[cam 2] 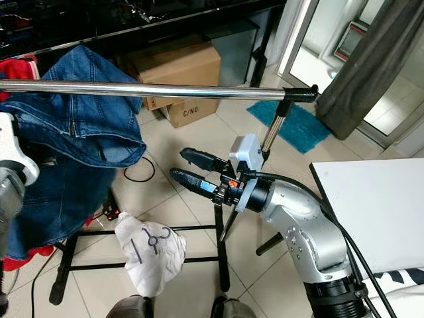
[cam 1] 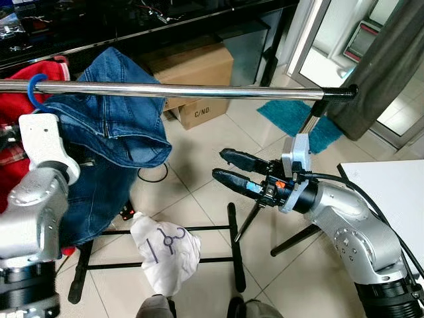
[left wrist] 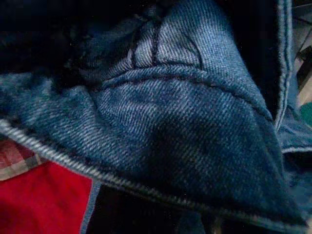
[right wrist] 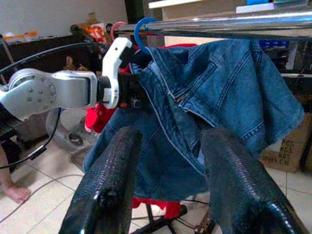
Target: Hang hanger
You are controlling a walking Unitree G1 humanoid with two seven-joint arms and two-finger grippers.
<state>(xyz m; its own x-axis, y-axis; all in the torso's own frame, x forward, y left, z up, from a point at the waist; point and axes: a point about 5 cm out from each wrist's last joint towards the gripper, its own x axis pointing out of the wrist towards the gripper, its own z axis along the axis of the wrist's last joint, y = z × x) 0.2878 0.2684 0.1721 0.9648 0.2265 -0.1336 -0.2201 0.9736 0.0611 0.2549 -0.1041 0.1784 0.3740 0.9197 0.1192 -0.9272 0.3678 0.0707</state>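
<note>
A blue denim jacket point(cam 1: 112, 116) hangs from the chrome rail point(cam 1: 199, 91) on a hanger whose blue hook point(cam 1: 33, 89) curls over the rail at the far left. My left arm point(cam 1: 41, 156) is raised to the jacket's collar just under the hook; in the right wrist view its gripper point(right wrist: 134, 92) is buried in the denim point(left wrist: 170, 126), fingers hidden. My right gripper point(cam 1: 225, 167) hovers below the rail, right of the jacket and apart from it. It is open and empty, with both black fingers point(right wrist: 107, 180) pointing at the jacket.
A red garment point(cam 1: 13, 109) hangs behind the jacket. A white cloth point(cam 1: 169, 248) lies on the rack's black base point(cam 1: 232, 245). Cardboard boxes point(cam 1: 195, 73) stand behind the rail, with a teal mat point(cam 1: 298, 119) and grey curtain point(cam 1: 384, 66) to the right. A white table point(cam 1: 391, 192) is near my right arm.
</note>
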